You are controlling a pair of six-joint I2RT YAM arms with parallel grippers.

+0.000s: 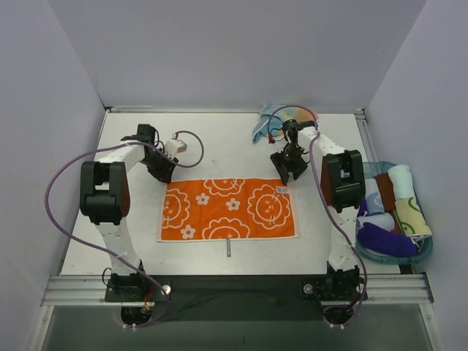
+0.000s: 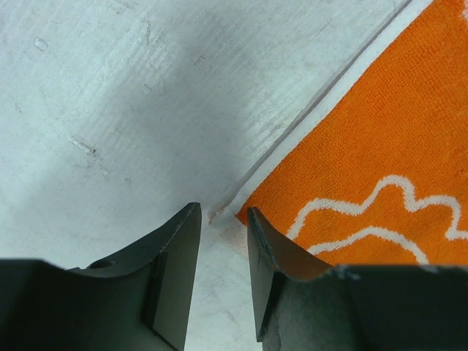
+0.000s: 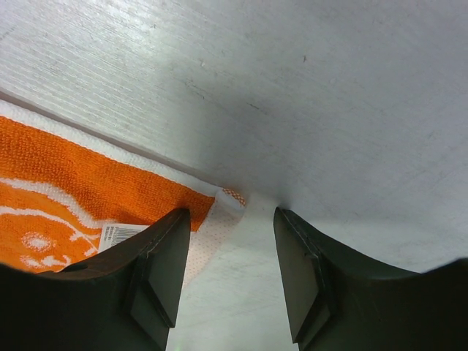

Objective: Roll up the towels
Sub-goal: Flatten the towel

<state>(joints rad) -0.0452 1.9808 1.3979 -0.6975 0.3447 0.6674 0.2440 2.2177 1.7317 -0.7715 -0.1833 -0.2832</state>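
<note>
Now, with the left pincer point(image 2: 223, 210) and right pincer point(image 3: 232, 213) apart astride the far corners of the towel point(image 1: 230, 208), we should pinch both evenly.

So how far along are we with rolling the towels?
Some rolled cloths already sit in the blue basket. In hand: the orange terry towel with white flowers lies flat, unrolled, with the left gripper and right gripper open at its far corners. The crumpled light blue towel waits behind it.
</note>
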